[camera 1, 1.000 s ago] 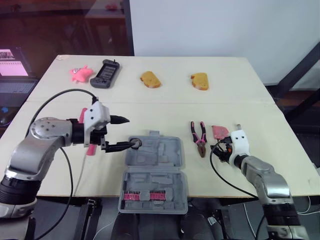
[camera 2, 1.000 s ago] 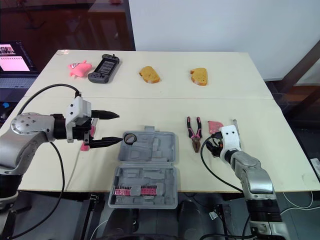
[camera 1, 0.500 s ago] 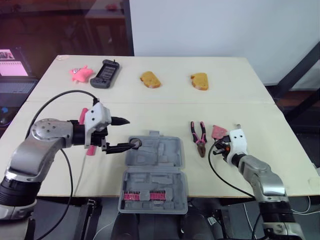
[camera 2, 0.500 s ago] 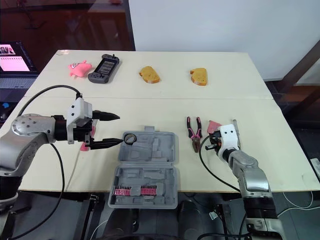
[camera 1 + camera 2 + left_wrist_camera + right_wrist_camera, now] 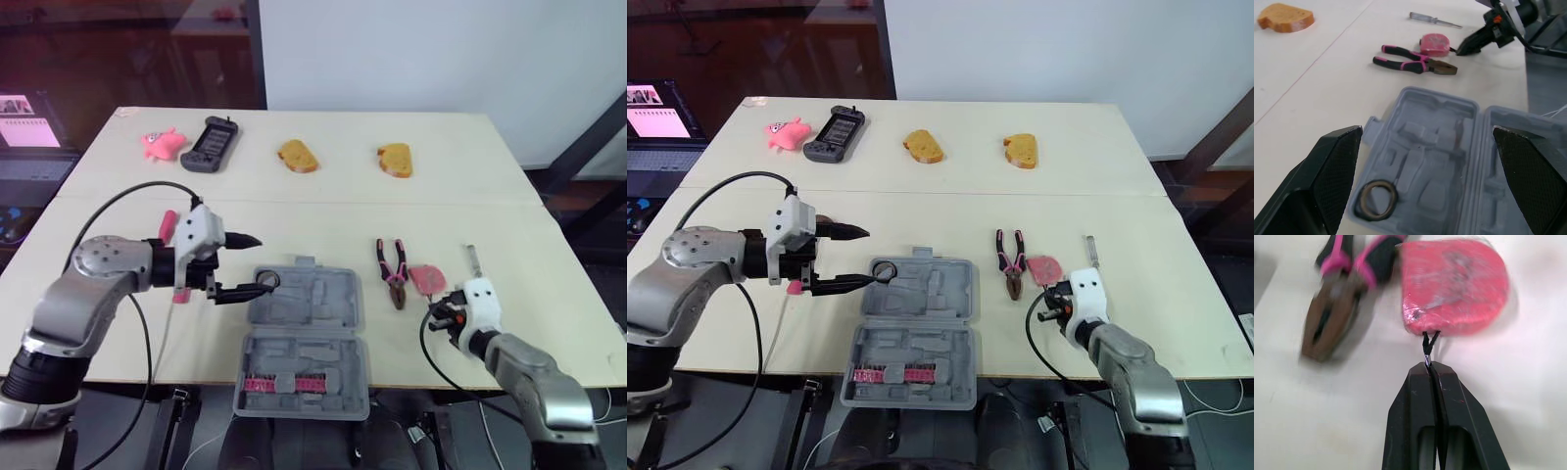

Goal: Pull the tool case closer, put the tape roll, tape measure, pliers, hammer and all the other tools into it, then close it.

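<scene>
The grey tool case [image 5: 306,328] lies open at the table's front middle. A dark tape roll [image 5: 1376,198] sits in its far left corner. My left gripper [image 5: 258,262] hovers open just left of that roll, with nothing between its fingers. A pink hammer handle [image 5: 168,223] shows behind the left wrist. Pink-handled pliers [image 5: 392,270] lie right of the case, beside the pink tape measure [image 5: 1454,289]. My right gripper [image 5: 1428,368] is shut on the tape measure's thin black strap, on the side nearer the table's front edge. A screwdriver [image 5: 473,257] lies further right.
Along the far side lie a pink toy [image 5: 162,143], a black handheld device [image 5: 209,144] and two bread pieces [image 5: 296,155] [image 5: 395,160]. A row of pink bits [image 5: 277,384] sits in the case's near half. The table's front edge is close to my right gripper.
My right gripper has shut on the tape measure's strap and drawn back toward the front edge, dragging the tape measure a little nearer. The left gripper has barely moved.
</scene>
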